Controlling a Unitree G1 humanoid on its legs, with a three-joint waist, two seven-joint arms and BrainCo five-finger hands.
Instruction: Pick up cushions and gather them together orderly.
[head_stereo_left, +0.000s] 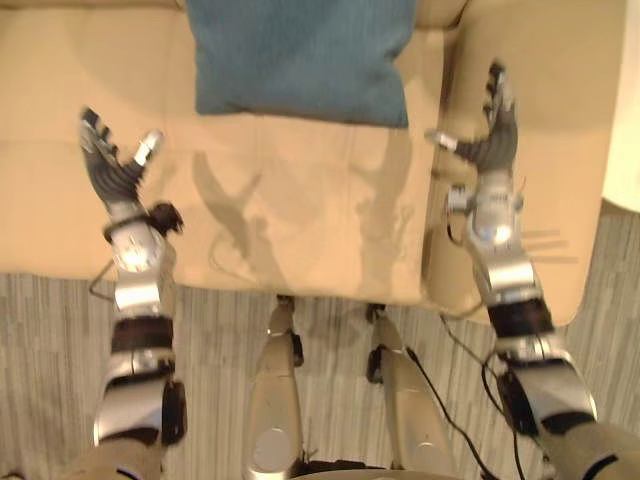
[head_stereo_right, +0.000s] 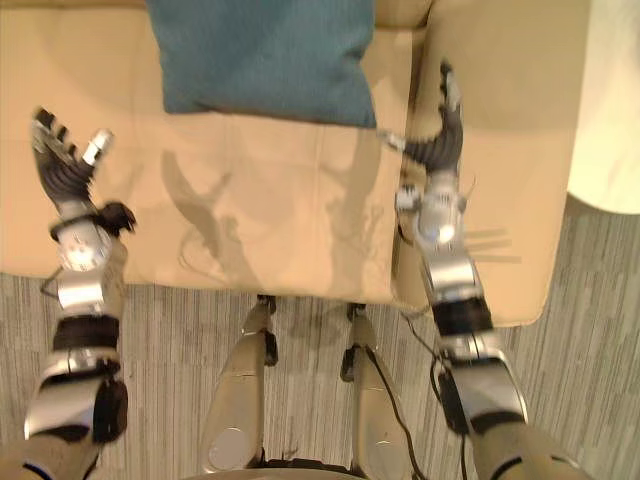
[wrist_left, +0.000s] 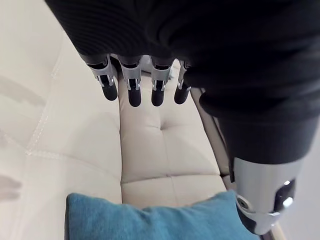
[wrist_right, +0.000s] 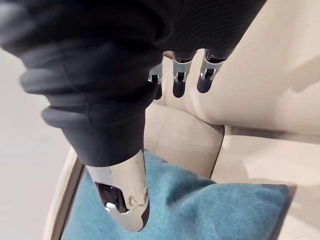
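Teal cushion (head_stereo_left: 300, 55) lies on beige sofa (head_stereo_left: 300, 230) (armrest (head_stereo_left: 555, 120) beside right hand (head_stereo_left: 495, 150)).

No writing, label, number or sign can be read anywhere in these views. The teal cushion (head_stereo_left: 300, 55) at the upper middle of the frame and the beige sofa (head_stereo_left: 300, 225) under it show plain fabric with only stitched seams.
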